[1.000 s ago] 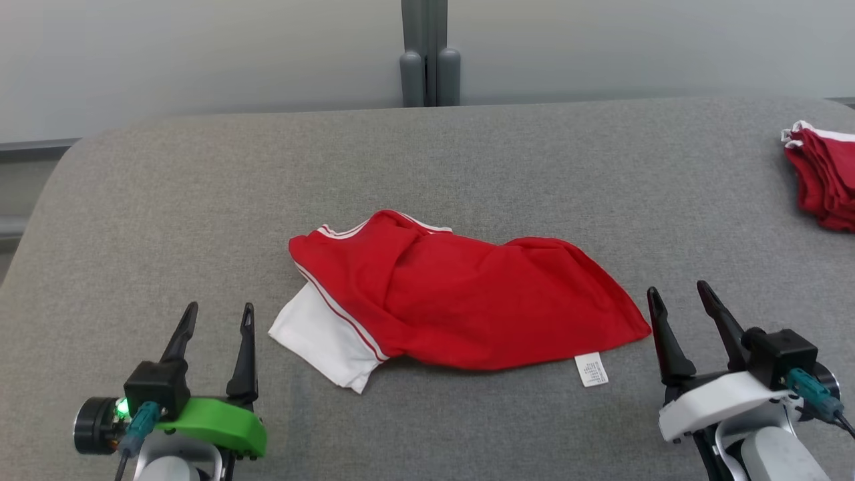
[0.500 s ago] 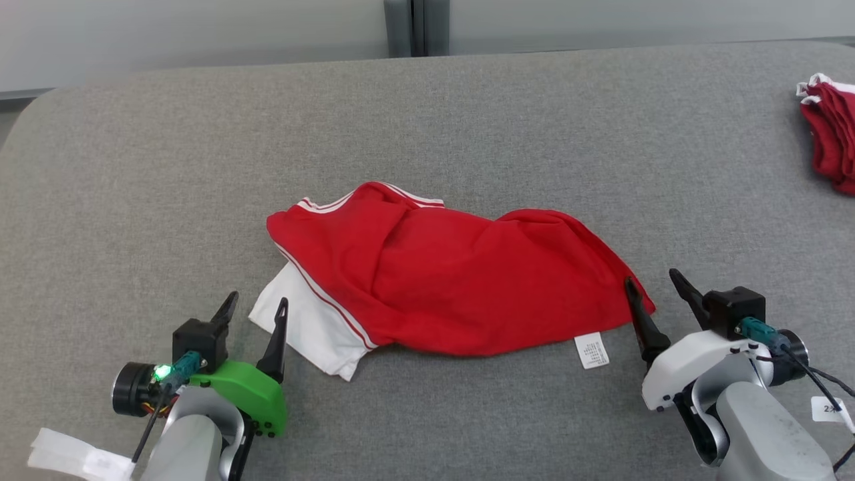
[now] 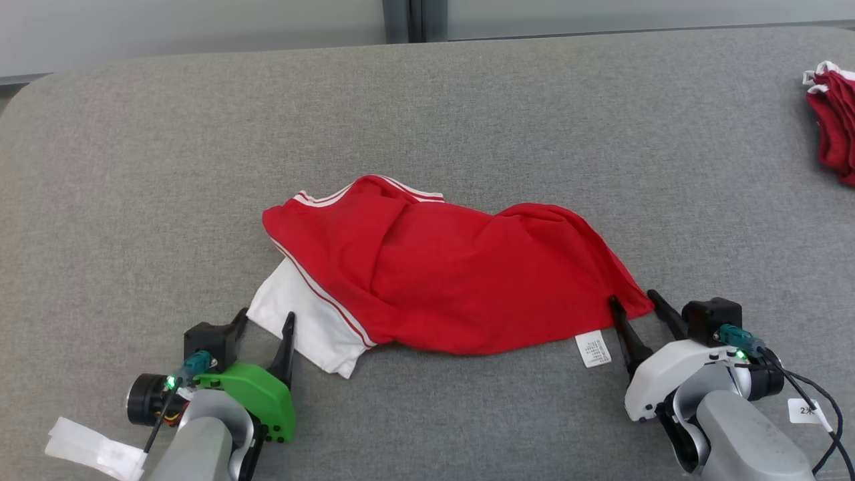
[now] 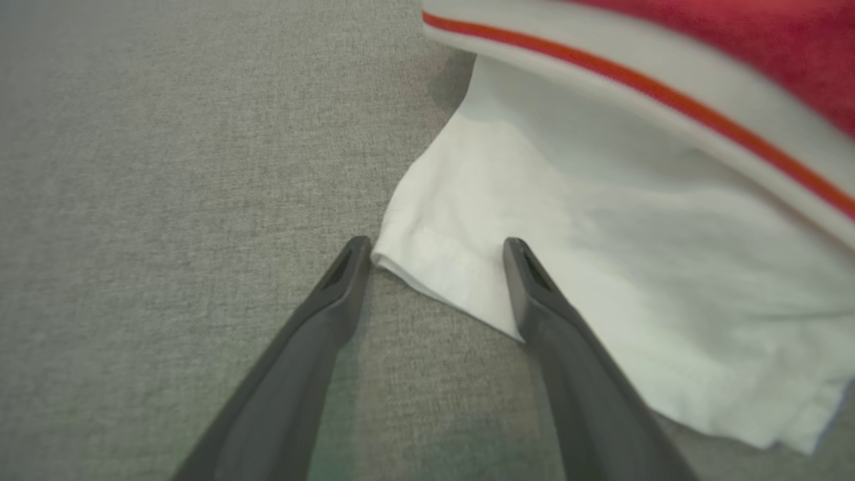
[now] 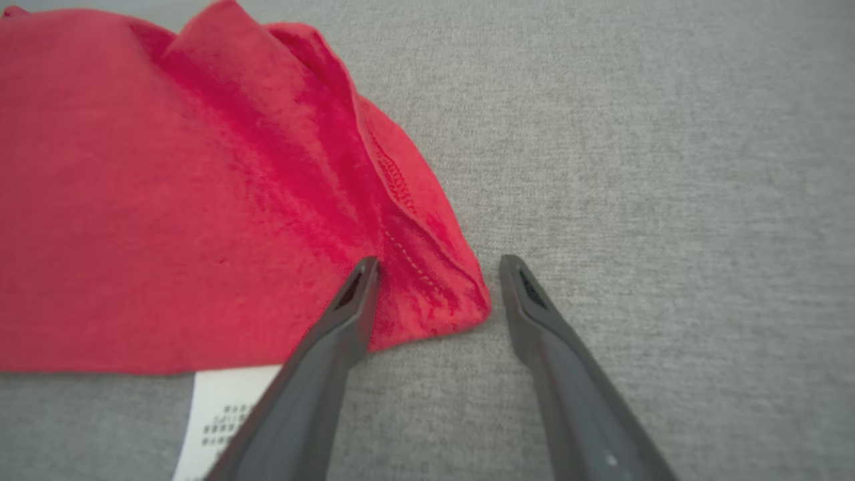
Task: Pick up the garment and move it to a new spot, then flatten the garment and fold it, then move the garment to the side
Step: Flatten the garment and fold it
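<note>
The garment (image 3: 454, 280) lay crumpled in the middle of the table (image 3: 467, 100). It was red, with a white flap (image 3: 304, 327) sticking out at its left end and a label (image 3: 593, 349) poking from the near hem. I had the left gripper (image 3: 264, 315) down at that flap, jaws wide. Through its wrist camera the flap's corner sat between the two fingers, one over the white cloth, the other over bare grey. At the other end the right gripper (image 3: 632, 297) was spread as well, the garment's red corner lying between its fingers, one over the cloth and the other clear of it. Neither gripped anything. A pile (image 3: 831, 120) of red clothes sat well apart at the table's far right edge.
</note>
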Motion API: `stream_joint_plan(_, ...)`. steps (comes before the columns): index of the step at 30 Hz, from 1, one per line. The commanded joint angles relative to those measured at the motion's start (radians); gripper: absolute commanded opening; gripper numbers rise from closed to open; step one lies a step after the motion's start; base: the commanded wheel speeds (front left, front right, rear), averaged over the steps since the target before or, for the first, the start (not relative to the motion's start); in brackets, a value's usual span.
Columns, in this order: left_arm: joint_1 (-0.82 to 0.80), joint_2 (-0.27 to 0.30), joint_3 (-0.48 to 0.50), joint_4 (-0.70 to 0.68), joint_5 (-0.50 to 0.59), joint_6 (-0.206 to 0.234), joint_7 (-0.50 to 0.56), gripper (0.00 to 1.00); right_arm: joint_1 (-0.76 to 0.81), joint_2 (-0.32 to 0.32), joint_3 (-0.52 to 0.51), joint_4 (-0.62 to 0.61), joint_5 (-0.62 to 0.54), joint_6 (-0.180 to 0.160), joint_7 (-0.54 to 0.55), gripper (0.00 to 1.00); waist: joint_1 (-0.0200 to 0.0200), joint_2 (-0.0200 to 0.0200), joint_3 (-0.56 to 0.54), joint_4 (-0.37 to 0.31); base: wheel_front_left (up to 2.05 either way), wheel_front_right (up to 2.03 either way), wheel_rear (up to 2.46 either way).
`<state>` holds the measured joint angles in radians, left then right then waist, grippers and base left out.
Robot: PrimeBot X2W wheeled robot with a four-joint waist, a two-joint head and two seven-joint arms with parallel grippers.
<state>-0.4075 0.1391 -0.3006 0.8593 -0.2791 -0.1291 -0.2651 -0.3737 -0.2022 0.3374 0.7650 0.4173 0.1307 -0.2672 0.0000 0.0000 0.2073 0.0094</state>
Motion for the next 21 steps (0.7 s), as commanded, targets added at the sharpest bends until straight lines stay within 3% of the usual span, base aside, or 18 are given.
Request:
stream_joint_plan(1, -0.011, -0.012, -0.015, 0.012, -0.026, -0.002, 0.002, 0.16, 0.009, 0.009, 0.021, 0.024, 0.015, 0.000, 0.006, 0.00, 0.0000, 0.0000, -0.002, 0.001, 0.00, 0.00, 0.00)
stream_joint_plan(2, -0.016, -0.012, -0.029, 0.010, -0.033, -0.002, 0.002, 0.00, 0.004, 0.011, 0.029, 0.027, 0.026, 0.000, 0.006, 0.00, 0.0000, 0.0000, -0.002, 0.002, 0.00, 0.00, 0.00)
stream_joint_plan(8, -0.029, -0.005, -0.027, -0.052, -0.092, -0.002, 0.001, 0.00, -0.014, -0.003, 0.042, -0.017, 0.066, 0.000, 0.004, 0.00, 0.0000, 0.0000, -0.014, 0.008, 0.00, 0.00, 0.00)
stream_joint_plan(15, -0.008, 0.028, 0.011, -0.215, -0.131, -0.002, 0.001, 0.00, -0.007, -0.019, 0.028, -0.143, 0.132, 0.000, 0.003, 0.00, 0.0000, 0.0000, -0.047, 0.012, 0.00, 0.00, 0.00)
stream_joint_plan(21, -0.087, 0.050, 0.017, -0.329, -0.175, -0.002, 0.001, 0.00, -0.094, -0.041, 0.046, -0.225, 0.218, 0.000, 0.006, 0.00, 0.0000, 0.0000, -0.050, 0.009, 0.00, 0.00, 0.00)
